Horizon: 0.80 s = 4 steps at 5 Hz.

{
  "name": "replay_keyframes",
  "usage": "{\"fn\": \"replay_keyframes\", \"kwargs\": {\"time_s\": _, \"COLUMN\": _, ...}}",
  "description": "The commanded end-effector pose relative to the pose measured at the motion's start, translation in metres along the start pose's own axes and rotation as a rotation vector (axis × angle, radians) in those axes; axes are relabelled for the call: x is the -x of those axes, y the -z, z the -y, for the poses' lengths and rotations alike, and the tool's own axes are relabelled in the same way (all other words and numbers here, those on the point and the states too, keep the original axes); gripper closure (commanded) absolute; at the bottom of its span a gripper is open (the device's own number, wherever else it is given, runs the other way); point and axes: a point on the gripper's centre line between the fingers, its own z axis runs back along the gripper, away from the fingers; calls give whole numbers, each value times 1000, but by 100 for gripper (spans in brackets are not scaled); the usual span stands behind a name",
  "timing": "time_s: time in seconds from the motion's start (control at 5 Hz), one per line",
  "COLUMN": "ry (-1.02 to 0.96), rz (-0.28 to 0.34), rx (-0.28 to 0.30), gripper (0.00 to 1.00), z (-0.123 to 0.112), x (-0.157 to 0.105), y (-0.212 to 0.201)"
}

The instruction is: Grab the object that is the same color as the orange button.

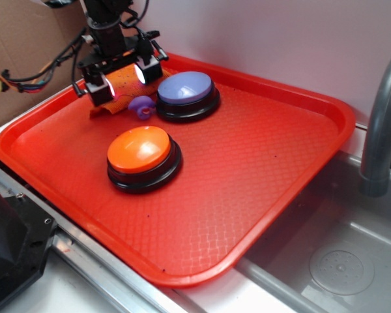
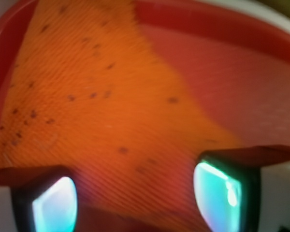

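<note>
At the far left corner of the textured red plastic tray (image 1: pixel 280 163), the black robot gripper (image 1: pixel 122 79) hangs directly over the small orange woven cloth rag with dark specks (image 1: pixel 117 98). Its two glowing pads (image 1: pixel 99 85) stand spread apart, one on each side of the rag, with the cloth showing between them. In the wrist view the rag (image 2: pixel 96 111) fills most of the frame, lying against the tray's rim (image 2: pixel 208 24), and both pads (image 2: pixel 217 193) sit low at the corners with open space between them; whether they touch the cloth cannot be told. Just right of the rag lies a tiny purple curled piece (image 1: pixel 142 106), touching or nearly touching the black base of the lavender-topped round dome button (image 1: pixel 188 95). Nearer the front, well apart from the rag, sits the glossy orange-topped round dome button on its black base (image 1: pixel 142 156). Off the tray to the right stand a grey metal faucet (image 1: pixel 383 124) and a steel sink (image 1: pixel 326 261).
</note>
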Motion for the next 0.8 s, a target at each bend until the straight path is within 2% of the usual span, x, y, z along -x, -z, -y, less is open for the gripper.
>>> {"fn": "replay_keyframes", "kwargs": {"time_s": 0.0, "ry": -24, "rz": -69, "rx": 97, "gripper": 0, "z": -5, "x": -31, "y": 12}}
{"fn": "replay_keyframes", "kwargs": {"time_s": 0.2, "ry": -29, "rz": -78, "rx": 104, "gripper": 100, "z": -6, "x": -31, "y": 13}}
{"fn": "replay_keyframes", "kwargs": {"time_s": 0.6, "ry": 8, "rz": -21, "rx": 109, "gripper": 100, "z": -7, "x": -28, "y": 3}}
